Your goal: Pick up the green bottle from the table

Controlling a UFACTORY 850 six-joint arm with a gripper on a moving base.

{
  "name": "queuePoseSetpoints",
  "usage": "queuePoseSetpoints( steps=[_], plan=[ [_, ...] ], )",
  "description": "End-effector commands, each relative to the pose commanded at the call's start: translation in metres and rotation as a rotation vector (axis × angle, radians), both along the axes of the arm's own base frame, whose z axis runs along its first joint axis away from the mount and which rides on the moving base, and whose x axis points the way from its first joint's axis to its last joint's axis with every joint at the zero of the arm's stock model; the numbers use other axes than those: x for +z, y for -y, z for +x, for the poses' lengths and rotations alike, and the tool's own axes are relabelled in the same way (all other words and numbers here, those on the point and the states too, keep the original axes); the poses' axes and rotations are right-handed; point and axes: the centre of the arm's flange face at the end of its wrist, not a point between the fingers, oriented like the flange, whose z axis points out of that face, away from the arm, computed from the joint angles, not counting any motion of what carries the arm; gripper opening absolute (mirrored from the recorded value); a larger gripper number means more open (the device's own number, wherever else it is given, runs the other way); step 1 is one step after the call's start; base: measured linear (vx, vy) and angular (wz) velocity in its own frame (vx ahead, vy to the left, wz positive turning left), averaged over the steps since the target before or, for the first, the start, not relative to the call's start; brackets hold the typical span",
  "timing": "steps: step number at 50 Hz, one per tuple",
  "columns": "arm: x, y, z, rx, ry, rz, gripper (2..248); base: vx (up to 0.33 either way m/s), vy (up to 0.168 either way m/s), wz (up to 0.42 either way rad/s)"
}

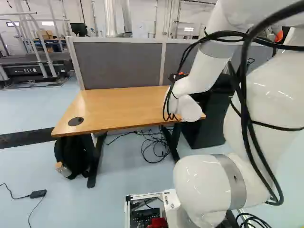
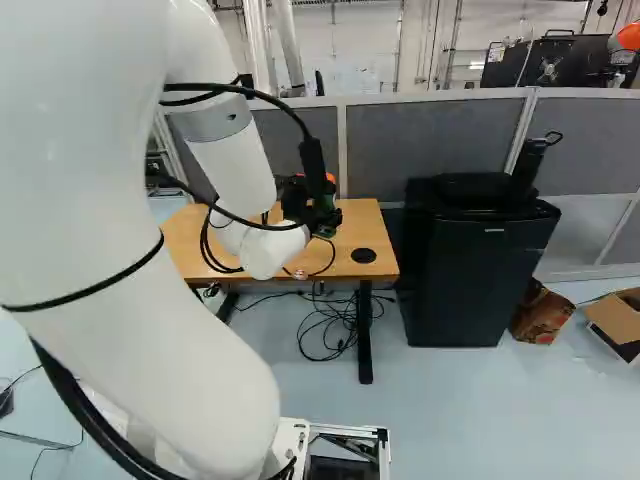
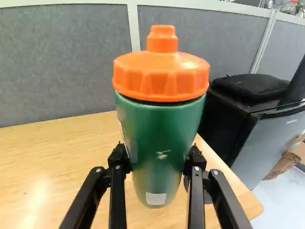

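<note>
Bottle (image 3: 159, 138) upright, snug within the hand (image 2: 320, 208)

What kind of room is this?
It looks like a robotics lab or workshop, though that is a guess: a white robot arm reaches over a wooden desk, grey partition panels stand behind it, and loose cables lie on the floor.

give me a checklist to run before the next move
1. Claw closed on the green bottle from both sides: ok
2. Bottle upright between the fingers, no sideways lean: ok
3. Orange lid on the bottle: ok
4. Bottle base clear of the table: cannot tell
5. Black fridge not touching the bottle: ok
6. Arm cables free of snags: cannot tell
</note>
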Motion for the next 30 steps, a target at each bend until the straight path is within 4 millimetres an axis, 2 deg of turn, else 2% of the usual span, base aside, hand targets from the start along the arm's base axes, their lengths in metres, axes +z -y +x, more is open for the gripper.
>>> queuePoseSetpoints(
  steps=[12, 30],
  plan=[
    [0.009, -0.002, -0.026, -0.002, 0.029, -0.003, 116, 0.000, 0.000, 0.000],
    [0.007, -0.003, -0.063, -0.008, 0.042, -0.004, 116, 0.000, 0.000, 0.000]
  ],
)
